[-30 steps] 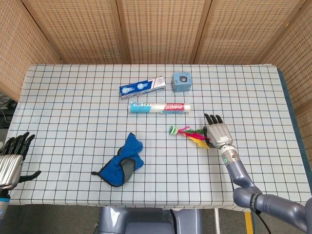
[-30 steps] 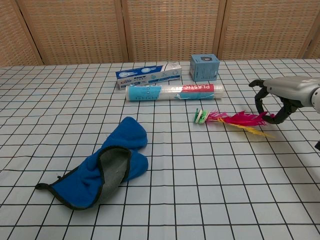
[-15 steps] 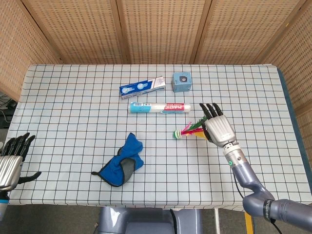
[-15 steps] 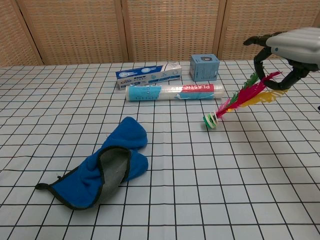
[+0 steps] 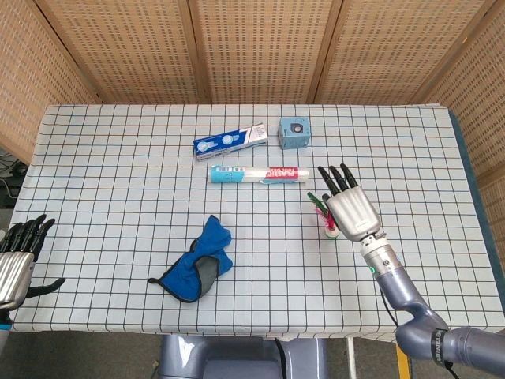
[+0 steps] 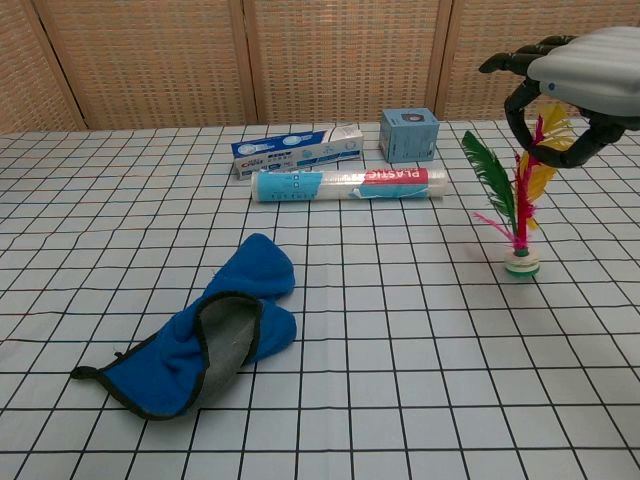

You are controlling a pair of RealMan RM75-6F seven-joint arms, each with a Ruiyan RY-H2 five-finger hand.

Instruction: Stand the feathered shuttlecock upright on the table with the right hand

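Note:
The feathered shuttlecock [image 6: 519,212] stands upright, its white and green base on the checked tablecloth and its red, green and yellow feathers pointing up. My right hand [image 6: 566,82] is above it, fingers curled around the feather tips and holding them. In the head view the right hand [image 5: 352,210] covers most of the shuttlecock [image 5: 323,212]; only some feathers and the base show at its left edge. My left hand [image 5: 16,264] is held above the near left table edge, holding nothing, fingers apart.
A crumpled blue cloth [image 6: 203,335] lies at the near left of centre. At the back lie a roll of plastic food wrap, a toothpaste box [image 6: 297,150] and a small blue box [image 6: 408,134]. The table's right edge [image 5: 477,207] is close to the right arm.
The right hand rose with the feather tips. The shuttlecock swung from lying flat, through a slant, to upright, and its base slid to the right.

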